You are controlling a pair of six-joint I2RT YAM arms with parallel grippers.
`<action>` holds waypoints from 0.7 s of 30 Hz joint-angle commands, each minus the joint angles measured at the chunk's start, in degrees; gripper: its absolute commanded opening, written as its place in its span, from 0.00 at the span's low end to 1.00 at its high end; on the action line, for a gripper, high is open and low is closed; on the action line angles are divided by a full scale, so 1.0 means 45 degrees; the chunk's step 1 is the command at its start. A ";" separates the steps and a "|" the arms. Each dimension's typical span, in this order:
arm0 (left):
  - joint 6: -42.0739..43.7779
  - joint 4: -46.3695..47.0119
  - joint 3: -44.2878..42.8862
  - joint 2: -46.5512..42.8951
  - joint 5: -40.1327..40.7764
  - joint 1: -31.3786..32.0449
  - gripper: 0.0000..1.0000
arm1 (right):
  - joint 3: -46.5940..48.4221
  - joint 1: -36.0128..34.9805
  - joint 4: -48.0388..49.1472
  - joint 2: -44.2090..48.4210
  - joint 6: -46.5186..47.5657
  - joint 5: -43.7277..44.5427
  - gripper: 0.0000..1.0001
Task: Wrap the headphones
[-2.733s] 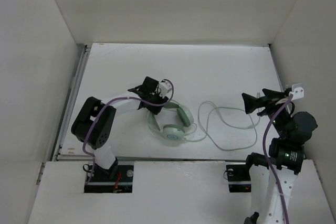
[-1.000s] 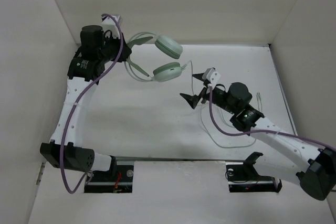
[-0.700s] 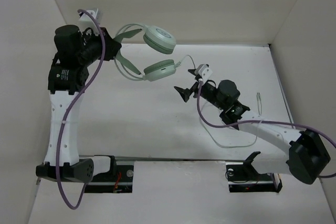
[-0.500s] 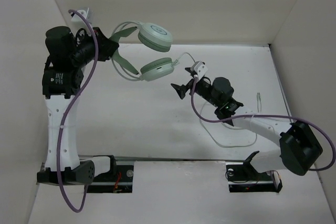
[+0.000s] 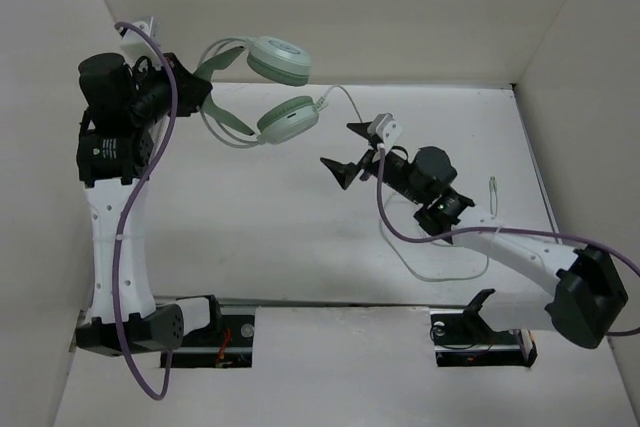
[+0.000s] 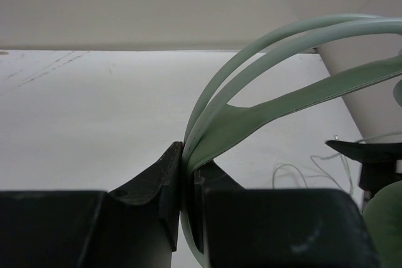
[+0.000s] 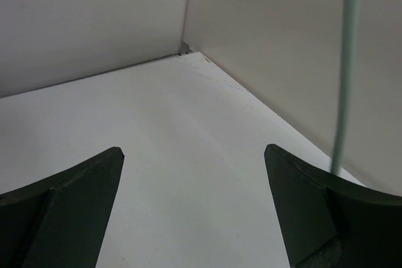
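The mint-green headphones [image 5: 270,87] hang in the air at the far left, both ear cups to the right of my left gripper [image 5: 200,92]. That gripper is shut on the thin headband [image 6: 251,101], pinched between its two fingers. The whitish cable [image 5: 440,257] runs from the lower ear cup past my right gripper and down to loops on the table. My right gripper [image 5: 343,152] is open and empty, raised near the table's middle. In the right wrist view the cable [image 7: 344,73] hangs straight just beside the right finger, not between the fingers.
White walls close in the table [image 5: 260,217] on the left, back and right. The cable's loops lie on the table right of centre, under my right arm [image 5: 500,242]. Purple arm cables run along both arms.
My left gripper has lifted the headphones off the table to the far left and kept drifting left. My right arm has swung from the right edge to the middle, still open.
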State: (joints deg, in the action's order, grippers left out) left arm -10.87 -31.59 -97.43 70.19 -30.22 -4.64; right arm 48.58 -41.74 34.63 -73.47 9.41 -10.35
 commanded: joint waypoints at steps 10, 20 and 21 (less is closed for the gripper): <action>0.0151 0.0967 0.0655 -0.0227 0.1305 0.0475 0.00 | 0.0611 0.0317 -0.1174 0.1289 0.0312 -0.0650 1.00; -0.0375 0.0556 -0.0711 -0.0501 0.0388 0.0456 0.00 | -0.0208 0.1258 0.0311 0.0313 0.0352 -0.0571 1.00; -0.0551 0.0614 -0.0887 -0.0482 0.0271 0.0398 0.00 | -0.0248 0.1238 0.0370 0.0157 0.0118 -0.0591 1.00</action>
State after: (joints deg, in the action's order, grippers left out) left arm -8.51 -33.30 -96.23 70.85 -24.95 -2.66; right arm 48.31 -36.07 31.73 -71.07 11.25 -12.84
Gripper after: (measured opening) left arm 0.073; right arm 0.999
